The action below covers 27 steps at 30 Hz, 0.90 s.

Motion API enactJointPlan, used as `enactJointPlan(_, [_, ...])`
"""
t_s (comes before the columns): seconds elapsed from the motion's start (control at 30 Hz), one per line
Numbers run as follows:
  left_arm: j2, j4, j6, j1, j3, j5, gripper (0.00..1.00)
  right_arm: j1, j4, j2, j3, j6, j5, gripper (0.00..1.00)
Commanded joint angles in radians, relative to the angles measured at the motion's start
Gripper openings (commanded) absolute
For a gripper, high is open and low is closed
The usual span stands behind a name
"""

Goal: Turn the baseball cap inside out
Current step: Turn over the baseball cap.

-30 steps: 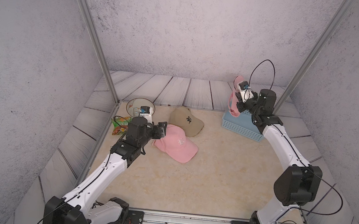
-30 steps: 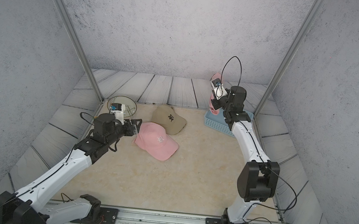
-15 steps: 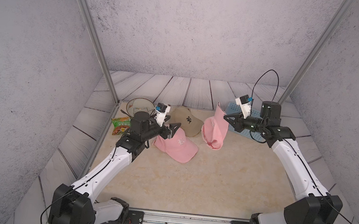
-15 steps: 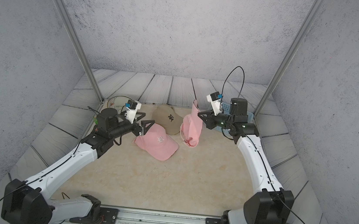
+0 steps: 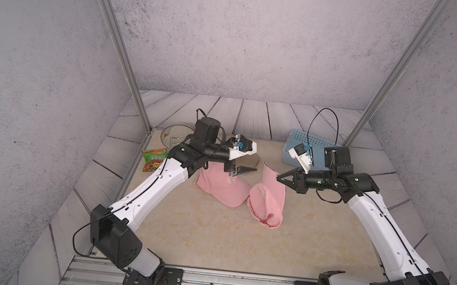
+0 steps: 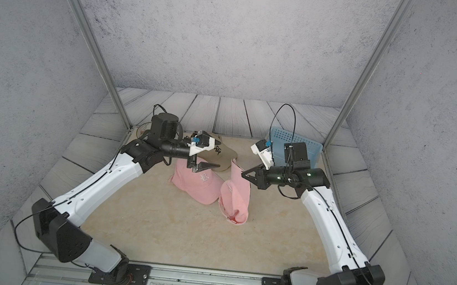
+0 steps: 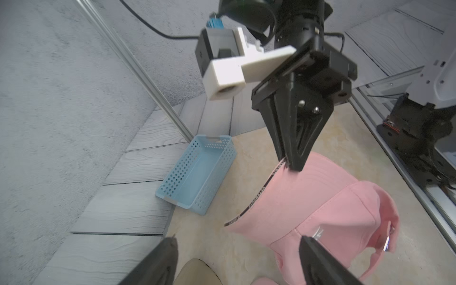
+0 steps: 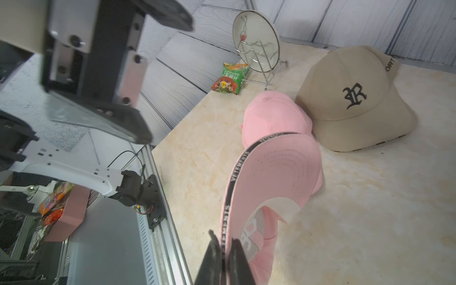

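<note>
The cap (image 5: pixel 269 199) hung from the right gripper (image 5: pixel 278 178), whose jaws were pressed together on the edge of the brim (image 7: pixel 315 182), so the cap's long axis ran close to upright: brim on top, crown (image 7: pixel 340 217) below, over the middle of the table (image 5: pixel 212 234). From where I stood I could not tell whether the crown's lower end rested on the table or hung just clear of it. The left gripper (image 5: pixel 243 166) was spread wide and empty, level with the brim and just beside it but not touching, above a second pink cap (image 5: pixel 222 186) lying flat on the table, with a tan cap (image 6: pixel 220 154) behind. Seen from the left gripper, the cap lay towards the robot's right and mostly lower, the crown well below the spread jaws. The left arm was the nearer free one. To my eye the coming move turned on the brim: the left gripper would need only to come across and a little down to the brim's free side before it could catch the fabric.
</note>
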Motion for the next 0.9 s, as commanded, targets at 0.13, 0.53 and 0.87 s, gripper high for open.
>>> enactJointPlan(0.13, [0.147, -0.370, 0.249, -0.036, 0.176, 0.157, 0.84, 0.064, -0.126, -0.019, 0.030, -0.109, -0.094, 0.00])
enactJointPlan(0.53, [0.285, -0.664, 0.403, -0.100, 0.257, 0.227, 0.72, 0.094, -0.085, -0.016, 0.023, -0.083, -0.058, 0.00])
enactJointPlan(0.87, [0.241, -0.513, 0.249, -0.115, 0.191, 0.249, 0.00, 0.095, -0.027, -0.034, 0.004, -0.035, 0.072, 0.00])
